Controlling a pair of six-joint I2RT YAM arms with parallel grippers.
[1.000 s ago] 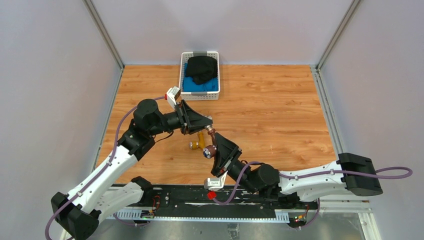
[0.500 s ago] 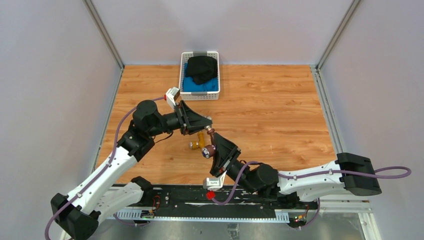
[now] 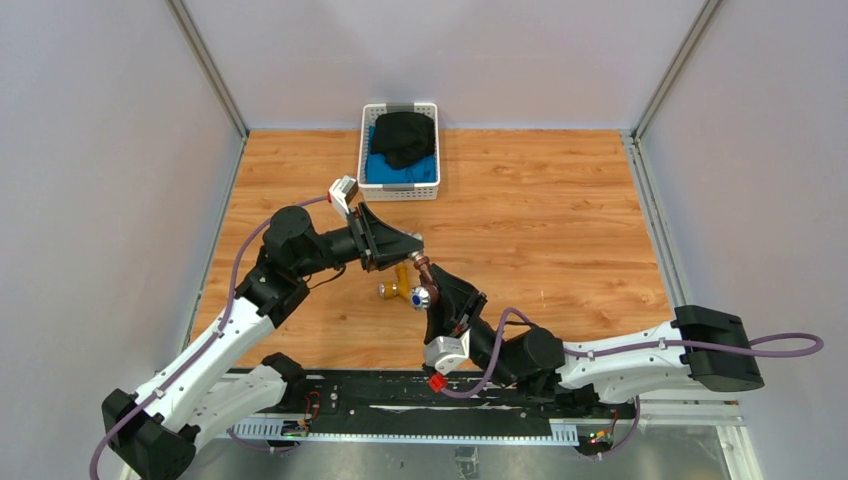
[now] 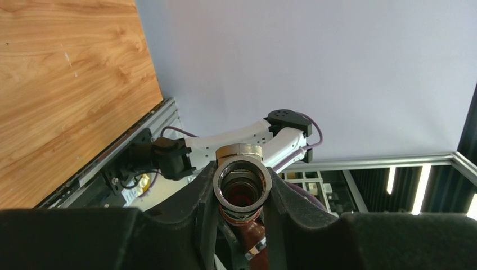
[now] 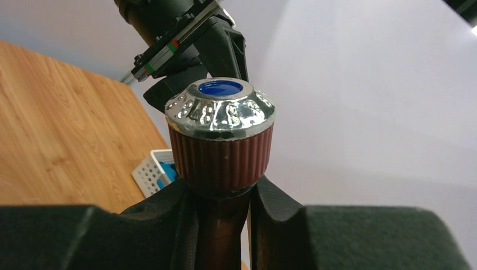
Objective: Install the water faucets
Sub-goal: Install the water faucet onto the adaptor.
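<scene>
Brown faucet (image 5: 219,140) clamped in right hand (image 5: 221,214) (knob protruding).

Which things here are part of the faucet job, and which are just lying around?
Job:
brown faucet
brass faucet
fitting, held against the brown faucet

Lying about:
basket
cloths inside it
</scene>
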